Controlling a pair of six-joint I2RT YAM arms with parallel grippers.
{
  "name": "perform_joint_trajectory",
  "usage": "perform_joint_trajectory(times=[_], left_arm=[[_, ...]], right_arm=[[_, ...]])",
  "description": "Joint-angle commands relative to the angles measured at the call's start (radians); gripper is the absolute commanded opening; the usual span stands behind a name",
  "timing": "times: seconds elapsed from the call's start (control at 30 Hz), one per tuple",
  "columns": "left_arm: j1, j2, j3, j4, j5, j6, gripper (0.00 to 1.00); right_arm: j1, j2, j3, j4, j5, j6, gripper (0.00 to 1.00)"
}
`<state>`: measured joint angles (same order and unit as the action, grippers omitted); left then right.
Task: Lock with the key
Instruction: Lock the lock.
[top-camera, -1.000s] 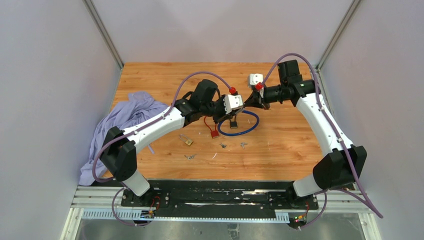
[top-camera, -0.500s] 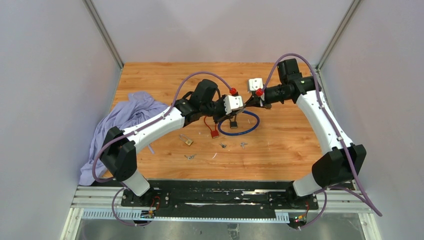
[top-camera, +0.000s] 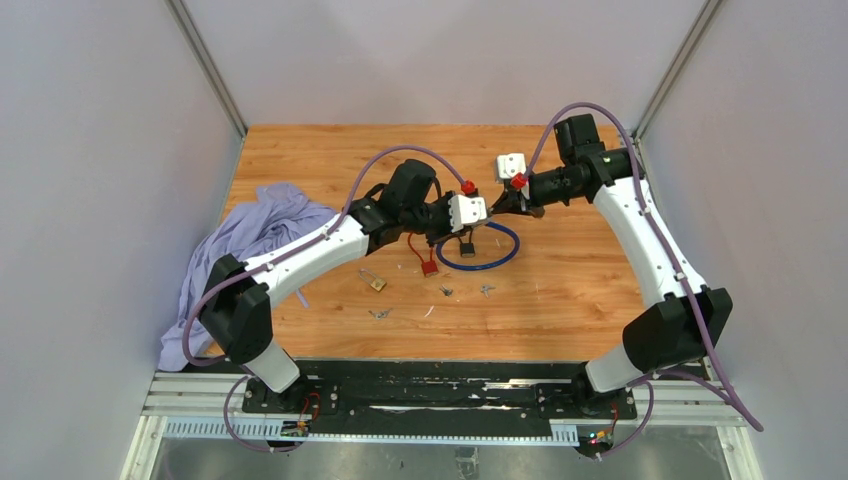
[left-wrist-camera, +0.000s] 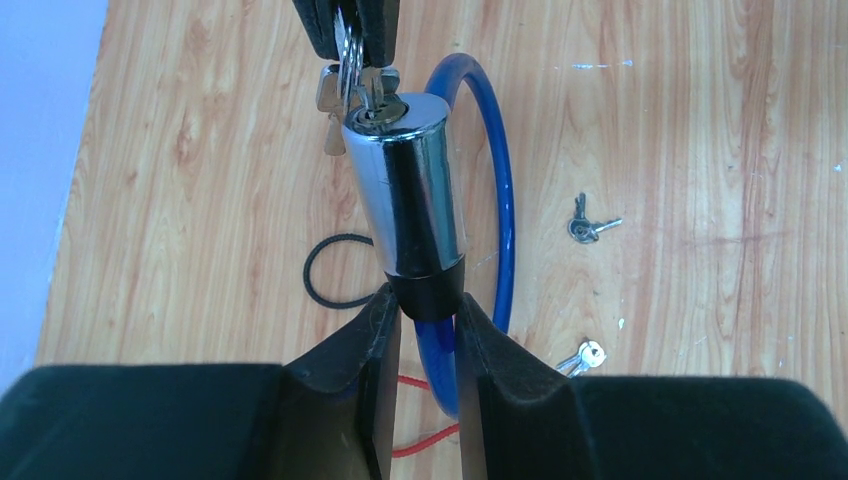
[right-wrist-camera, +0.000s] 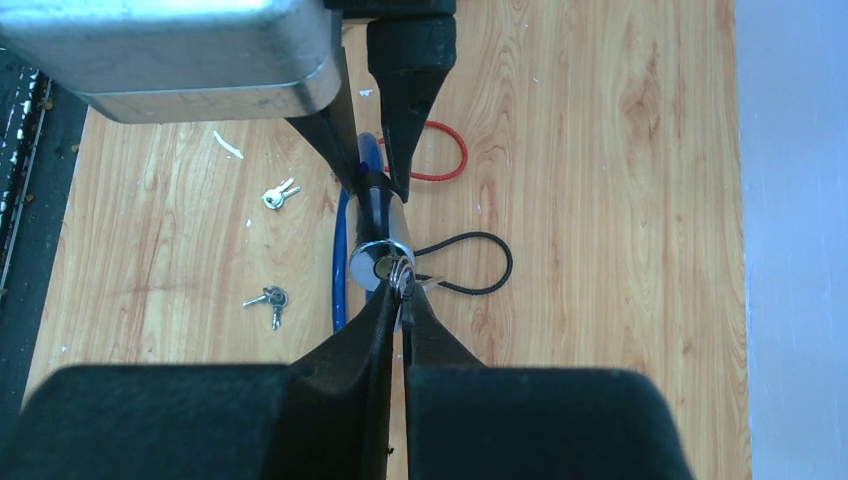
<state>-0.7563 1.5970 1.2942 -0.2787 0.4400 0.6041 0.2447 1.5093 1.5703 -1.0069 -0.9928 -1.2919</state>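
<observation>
The chrome lock cylinder (left-wrist-camera: 408, 200) juts out ahead of the left gripper (left-wrist-camera: 428, 312), whose partly closed jaws clamp its black collar. The key (right-wrist-camera: 402, 272) sits in the keyhole, pinched at the tips of the tightly closed right gripper (right-wrist-camera: 402, 305). The blue cable (left-wrist-camera: 503, 210) loops beneath both.

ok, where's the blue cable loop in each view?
Top external: the blue cable loop lies mid-table, under the two wrists.
Left wrist: the loop arcs right of the chrome lock cylinder.
Right wrist: the loop runs left of the cylinder, centre frame.
Shared landmark: the thin red cord loop beside it.
</observation>
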Motion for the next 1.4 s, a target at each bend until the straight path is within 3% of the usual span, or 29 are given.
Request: perform_joint_trajectory(times=[0.0,0.67,0.7,0.83,0.97,1.37], left_arm=[[-0.005,-0.026,-0.034,-0.08,-0.026,0.03,0.0],[-0.005,-0.038,-0.044,-0.084,-0.066,0.043,0.0],[-0.005,-0.037,-0.042,-0.083,-0.064,0.041,0.0],[-0.005,-0.035,-0.036,-0.08,-0.062,0.037,0.0],[-0.005,-0.029,-0.026,-0.08,-0.051,0.031,0.0],[-0.005,-0.028,-0.018,-0.08,-0.066,0.025,0.0]], right_arm=[[0.001,-0.009,0.055,0.01,0.051,0.02,0.01],[0.002,-0.005,0.07,0.006,0.027,0.173,0.01],[0.003,-0.007,0.058,0.005,0.015,0.175,0.02],[0.011,-0.011,0.011,0.009,-0.004,0.194,0.25],[0.017,-0.006,-0.006,0.022,0.007,0.221,0.36],[0.041,0.012,-0.003,-0.005,-0.026,0.239,0.46]])
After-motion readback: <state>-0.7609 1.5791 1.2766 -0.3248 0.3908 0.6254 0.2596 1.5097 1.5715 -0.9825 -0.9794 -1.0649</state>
